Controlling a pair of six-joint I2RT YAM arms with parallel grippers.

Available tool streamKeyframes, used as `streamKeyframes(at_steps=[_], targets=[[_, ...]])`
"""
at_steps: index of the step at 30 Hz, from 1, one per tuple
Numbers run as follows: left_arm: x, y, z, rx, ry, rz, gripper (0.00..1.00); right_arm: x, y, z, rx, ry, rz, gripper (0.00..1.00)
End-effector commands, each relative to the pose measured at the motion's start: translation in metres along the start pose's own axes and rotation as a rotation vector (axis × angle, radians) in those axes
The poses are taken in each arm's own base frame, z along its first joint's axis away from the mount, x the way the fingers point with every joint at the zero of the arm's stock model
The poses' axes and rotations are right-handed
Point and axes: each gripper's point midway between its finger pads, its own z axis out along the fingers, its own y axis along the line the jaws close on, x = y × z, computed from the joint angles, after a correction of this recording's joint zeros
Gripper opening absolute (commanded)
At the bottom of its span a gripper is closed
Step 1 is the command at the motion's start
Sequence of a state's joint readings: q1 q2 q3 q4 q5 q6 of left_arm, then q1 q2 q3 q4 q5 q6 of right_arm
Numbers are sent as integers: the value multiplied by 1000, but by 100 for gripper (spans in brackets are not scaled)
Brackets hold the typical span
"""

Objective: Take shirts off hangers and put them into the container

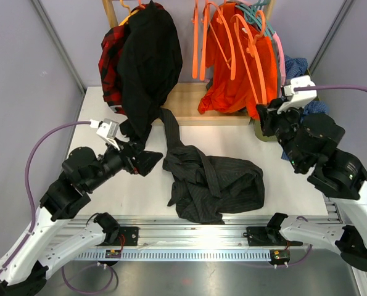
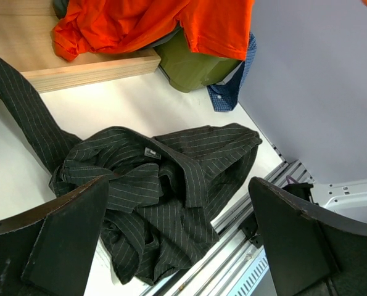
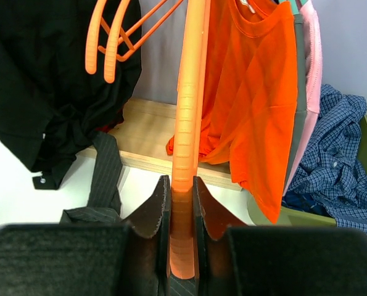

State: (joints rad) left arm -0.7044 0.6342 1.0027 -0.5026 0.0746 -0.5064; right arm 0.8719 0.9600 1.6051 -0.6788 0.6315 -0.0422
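Your right gripper [image 3: 182, 206] has its jaws clamped narrow on a bright orange plastic hanger [image 3: 186, 123]. A tug could snag neighbouring hangers or drag the orange tee [image 3: 251, 92]. Your left gripper [image 2: 180, 228] hovers high, tilted down, jaws wide and empty, over the crumpled charcoal pinstriped shirt [image 2: 164, 185] on the white tabletop [image 2: 121, 105]. The olive-green plastic tub [image 2: 192, 65] sits far right.

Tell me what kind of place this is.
Likely a robot lab cell staged for laundry sorting, not a home: two arms bolted to a metal rail, bare grey walls boxing in a white table, and shirts on hangers over a wooden rack.
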Motion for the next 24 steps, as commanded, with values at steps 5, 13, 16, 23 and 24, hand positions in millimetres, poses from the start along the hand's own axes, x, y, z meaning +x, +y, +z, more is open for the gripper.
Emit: streamKeyframes(at_steps=[5, 13, 16, 23, 24], targets=[[-6, -3, -7, 21, -43, 7, 99, -24, 15, 32, 0, -55, 4, 0], [-7, 0, -18, 7, -65, 9, 99, -19, -1, 90, -64, -4, 85, 0], [-6, 0, -19, 8, -62, 10, 99, -28, 8, 106, -148, -7, 128, 0], [-5, 4, -26, -9, -79, 7, 99, -38, 21, 122, -256, 5, 154, 0], [-4, 5, -25, -9, -78, 5, 99, -42, 23, 126, -265, 2, 160, 0]])
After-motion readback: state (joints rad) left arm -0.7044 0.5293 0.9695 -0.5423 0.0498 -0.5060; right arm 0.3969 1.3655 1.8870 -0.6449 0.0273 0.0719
